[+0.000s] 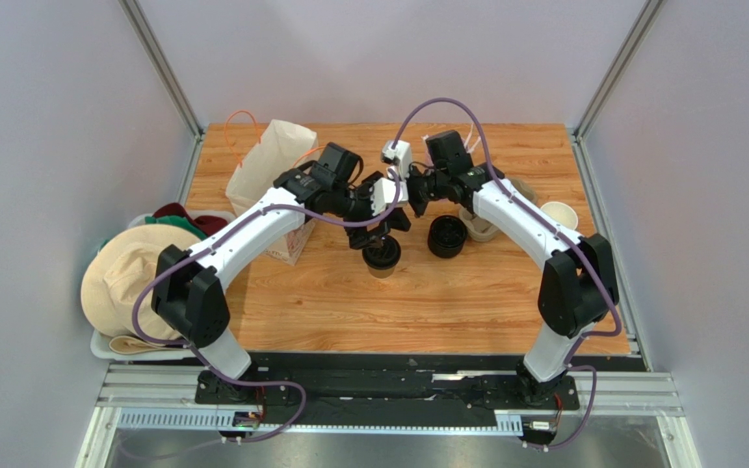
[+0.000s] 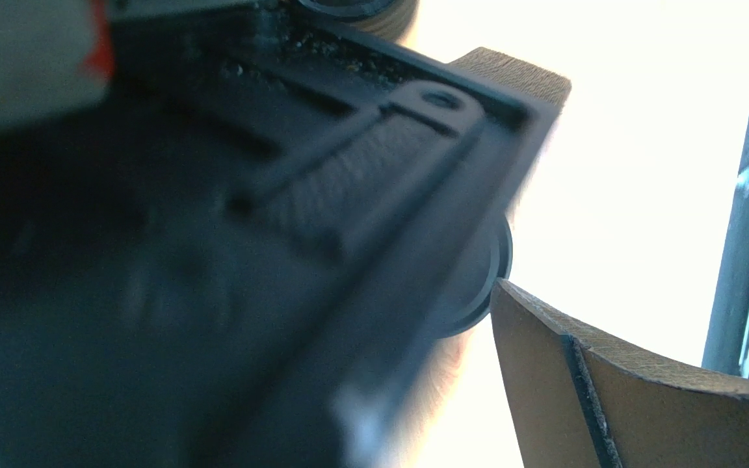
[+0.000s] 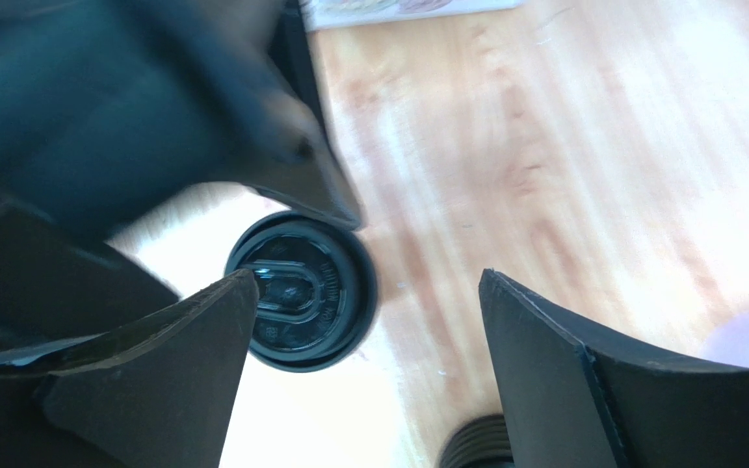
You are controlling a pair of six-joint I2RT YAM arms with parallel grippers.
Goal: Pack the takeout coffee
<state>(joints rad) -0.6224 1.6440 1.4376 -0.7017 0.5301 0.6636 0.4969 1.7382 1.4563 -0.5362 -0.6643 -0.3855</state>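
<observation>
– Wooden table [image 1: 427, 312] inside grey walls [image 1: 378, 58]. Entry on placement. Where does the takeout coffee [image 1: 381, 257] stand?

– Upright at mid-table, black lid on, directly under the fingertips of the left gripper [image 1: 380, 230]. In the right wrist view the lid lies near the tip of one of the right fingers [image 3: 154, 390], in the gap between them.

– Finger state, right gripper [image 3: 369, 283]?

– Spread wide, the lid showing between the tips, holding nothing.

– Left?

– Also wide. From above, its fingers point down at the cup. The left wrist view is mostly a blurred black body close to the lens, with one left finger [image 2: 632, 400] clear at lower right. Cannot tell whether the pads touch the cup wall, so no grip is confirmed.

– Why this arrangement?

– Judgement: with the lid on and the cup upright, the contents stay in and the side wall is open to a pinch from above. The left arm suits the carry because the paper bag [image 1: 269, 161] sits beyond the left fingers, on that arm's side and well apart from the cup. The right fingers hang just beside, likely to steady it or to stand clear.

– Anything close by?

– A stack of black lids [image 1: 447, 237] just beside the cup, on the right gripper's side. Spares, not the target.

– Status?

– Cup not yet in the bag. The bag's mouth is unreadable from here.
</observation>
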